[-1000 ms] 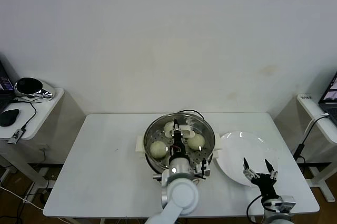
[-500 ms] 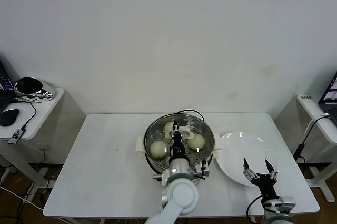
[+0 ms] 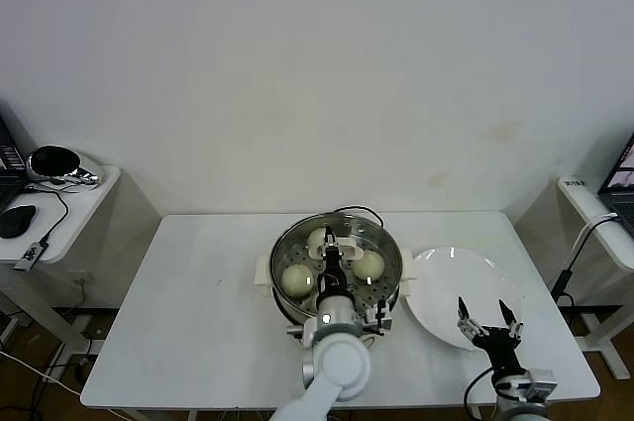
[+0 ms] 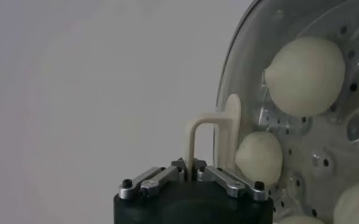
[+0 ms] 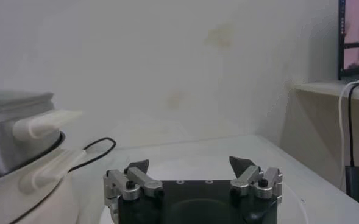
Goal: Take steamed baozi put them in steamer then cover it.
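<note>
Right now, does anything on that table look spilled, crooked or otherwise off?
Nothing stands out. The steamed baozi sit in the steamer, the left gripper holds the cover by its handle over the pot, and the white plate lies flat beside it. No spills.

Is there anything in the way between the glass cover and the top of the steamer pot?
Nothing visible does. The left gripper, shut on the cover handle, holds it directly over the steamer. Below the glass only the baozi lie on the tray, inside the rim.
</note>
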You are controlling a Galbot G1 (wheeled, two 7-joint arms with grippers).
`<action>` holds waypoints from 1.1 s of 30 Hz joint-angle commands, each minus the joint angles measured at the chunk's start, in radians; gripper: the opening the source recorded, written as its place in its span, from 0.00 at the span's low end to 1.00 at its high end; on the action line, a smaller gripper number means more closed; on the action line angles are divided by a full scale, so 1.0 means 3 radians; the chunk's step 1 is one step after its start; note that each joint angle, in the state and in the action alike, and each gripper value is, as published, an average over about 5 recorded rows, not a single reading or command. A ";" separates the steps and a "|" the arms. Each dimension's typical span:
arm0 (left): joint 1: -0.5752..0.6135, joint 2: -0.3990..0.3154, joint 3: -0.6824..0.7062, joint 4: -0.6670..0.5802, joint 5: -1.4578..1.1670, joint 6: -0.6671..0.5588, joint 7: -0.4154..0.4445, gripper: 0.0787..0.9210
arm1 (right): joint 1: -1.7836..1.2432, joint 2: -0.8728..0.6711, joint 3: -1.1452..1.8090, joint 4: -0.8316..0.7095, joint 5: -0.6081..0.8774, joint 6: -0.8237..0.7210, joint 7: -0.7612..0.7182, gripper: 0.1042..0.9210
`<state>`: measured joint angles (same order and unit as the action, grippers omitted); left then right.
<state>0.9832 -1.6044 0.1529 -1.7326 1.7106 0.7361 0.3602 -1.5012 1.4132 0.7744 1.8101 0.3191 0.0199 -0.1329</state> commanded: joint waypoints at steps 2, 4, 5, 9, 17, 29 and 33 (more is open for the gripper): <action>0.0017 -0.0001 0.0010 0.0008 -0.0025 0.0138 -0.0009 0.07 | -0.0001 0.0006 0.0001 0.0001 -0.0001 0.0006 0.0000 0.88; 0.0024 0.0001 0.0015 0.0010 -0.0026 0.0137 -0.0023 0.07 | -0.0001 0.0008 0.0000 0.0002 -0.0001 0.0006 0.0000 0.88; 0.0026 0.0002 0.0016 0.0007 -0.0026 0.0136 -0.0026 0.08 | -0.0001 0.0008 0.0000 0.0002 -0.0001 0.0007 0.0000 0.88; 0.0039 0.0006 0.0036 -0.0062 -0.0023 0.0135 -0.0018 0.17 | -0.0003 0.0010 0.0000 0.0001 -0.0002 0.0009 0.0000 0.88; 0.0174 0.0037 0.0135 -0.0410 0.0000 0.0133 0.0057 0.45 | -0.0010 0.0009 0.0014 0.0002 -0.0003 0.0013 0.0001 0.88; 0.0321 0.0162 0.0208 -0.0741 -0.0007 0.0126 0.0132 0.84 | 0.0001 -0.0022 0.0027 -0.0027 0.0009 0.0006 0.0006 0.88; 0.0375 0.0202 0.0228 -0.0851 -0.0035 0.0124 0.0162 0.88 | 0.0004 -0.0011 0.0025 -0.0030 0.0009 0.0007 0.0013 0.88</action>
<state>1.0650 -1.5608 0.2092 -1.9034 1.7059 0.7364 0.3950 -1.5007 1.4081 0.7822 1.8026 0.3206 0.0225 -0.1309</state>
